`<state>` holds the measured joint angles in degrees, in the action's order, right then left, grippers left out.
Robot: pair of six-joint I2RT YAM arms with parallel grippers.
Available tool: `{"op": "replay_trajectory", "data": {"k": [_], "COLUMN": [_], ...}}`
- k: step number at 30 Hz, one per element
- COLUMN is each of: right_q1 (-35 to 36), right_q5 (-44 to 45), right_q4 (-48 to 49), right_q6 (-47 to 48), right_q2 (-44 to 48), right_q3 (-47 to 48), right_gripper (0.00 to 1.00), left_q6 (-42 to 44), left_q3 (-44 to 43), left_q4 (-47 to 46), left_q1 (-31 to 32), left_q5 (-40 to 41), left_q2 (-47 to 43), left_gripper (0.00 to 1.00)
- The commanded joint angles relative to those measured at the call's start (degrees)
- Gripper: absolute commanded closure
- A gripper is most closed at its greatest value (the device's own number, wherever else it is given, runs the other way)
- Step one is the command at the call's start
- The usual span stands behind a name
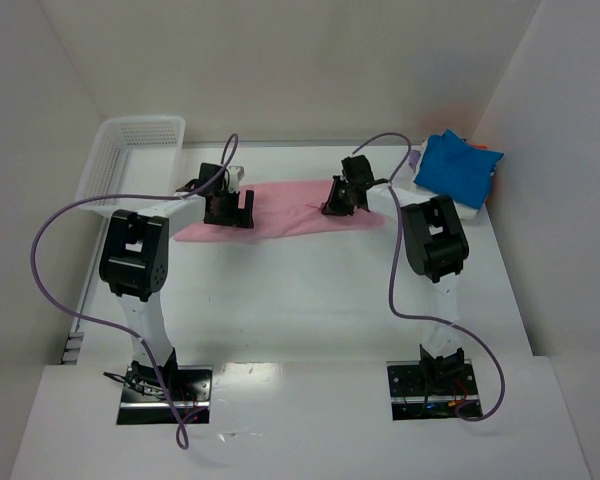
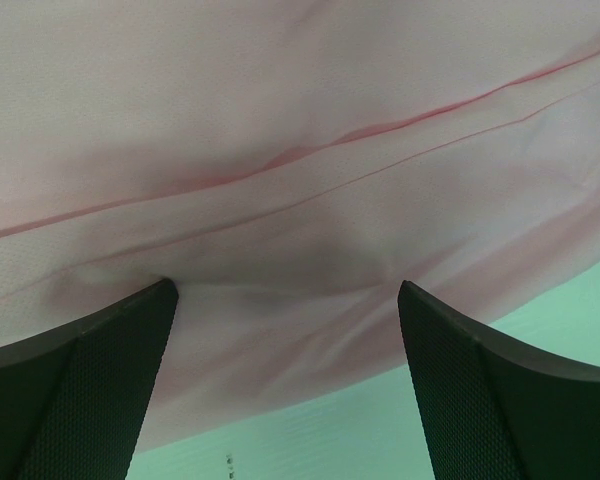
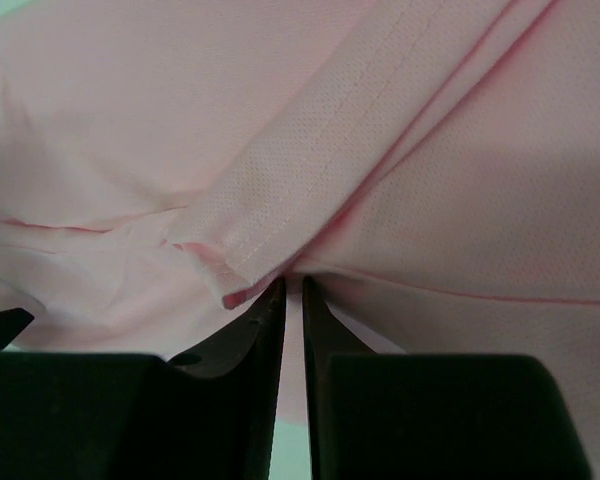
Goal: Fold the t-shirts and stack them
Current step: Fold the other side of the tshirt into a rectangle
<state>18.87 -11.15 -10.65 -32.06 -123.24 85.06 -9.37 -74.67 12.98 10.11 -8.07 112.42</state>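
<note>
A light pink t-shirt [image 1: 285,203] lies as a long flattened strip across the far middle of the white table. My left gripper [image 1: 230,214] is down at the strip's left part. Its black fingers [image 2: 100,370] stand wide open over the cloth's near edge [image 2: 300,130], with nothing between them. My right gripper [image 1: 333,207] is at the right end of the strip, shut on a pinch of the pink t-shirt [image 3: 460,180] beside a folded hem; my right gripper's jaws [image 3: 293,285] are almost together with cloth between them. A bright blue t-shirt [image 1: 458,165] lies on a pile at the far right.
A white mesh basket [image 1: 130,150] stands at the far left corner. White cloth [image 1: 468,211] and a bit of lavender [image 1: 413,160] show under the blue one. White walls close in the table on three sides. Purple cables loop from both arms.
</note>
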Motion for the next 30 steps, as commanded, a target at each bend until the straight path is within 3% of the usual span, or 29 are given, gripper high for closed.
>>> {"op": "replay_trajectory", "data": {"k": [1, 14, 21, 30], "right_q1": [-0.1, -0.1, -0.1, -0.1], "right_q5": [2.0, 3.6, 4.7, 6.9], "right_q4": [-1.8, -3.8, -6.7, -8.1], "right_q6": [2.0, 2.9, 3.1, 4.8], "right_q2": [-2.1, -6.7, -12.7, -12.0], "right_q3": [6.1, 13.5, 23.7, 31.0], "right_gripper": [0.83, 0.8, 0.8, 0.75], "left_q6": [-0.3, -0.8, -0.8, 0.8], "left_q3": [-1.5, -2.1, -2.6, -2.6], "left_q4": [0.5, 1.0, 1.0, 1.0], "left_q1": [0.2, 0.2, 0.2, 0.2], "left_q5": [0.2, 0.2, 0.2, 2.2], "left_q2": [1.8, 2.3, 2.8, 0.0], "left_gripper": [0.01, 0.01, 0.01, 0.01]}}
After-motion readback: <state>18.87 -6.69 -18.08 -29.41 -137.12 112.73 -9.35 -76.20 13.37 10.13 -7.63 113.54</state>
